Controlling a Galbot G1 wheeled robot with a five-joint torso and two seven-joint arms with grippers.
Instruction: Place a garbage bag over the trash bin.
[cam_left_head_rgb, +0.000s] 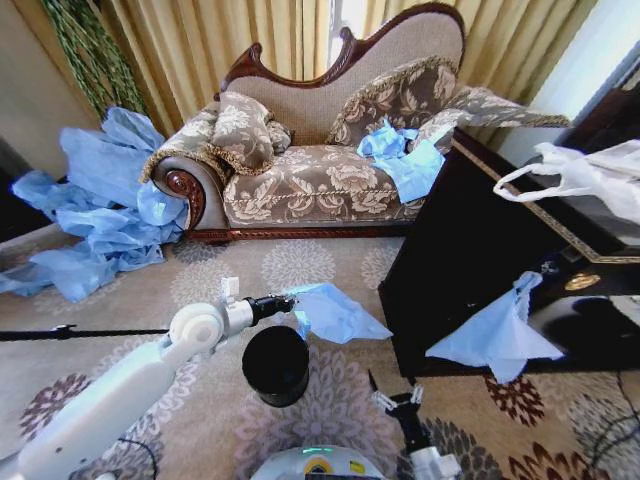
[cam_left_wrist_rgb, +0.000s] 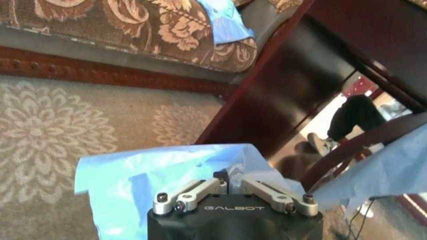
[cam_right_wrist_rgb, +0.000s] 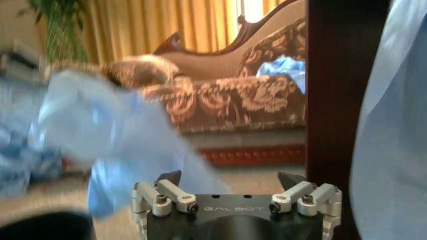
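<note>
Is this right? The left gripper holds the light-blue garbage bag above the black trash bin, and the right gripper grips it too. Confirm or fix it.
Not quite. In the head view the left gripper holds the garbage bag above the trash bin, but the right gripper is open and empty, low beside the bin.

Left arm reaches forward and inward across the front of the body, left gripper at its end with fingers pinched together on the bag. Right gripper sits low near the base, pointing forward, jaws spread wide and holding nothing.
</note>
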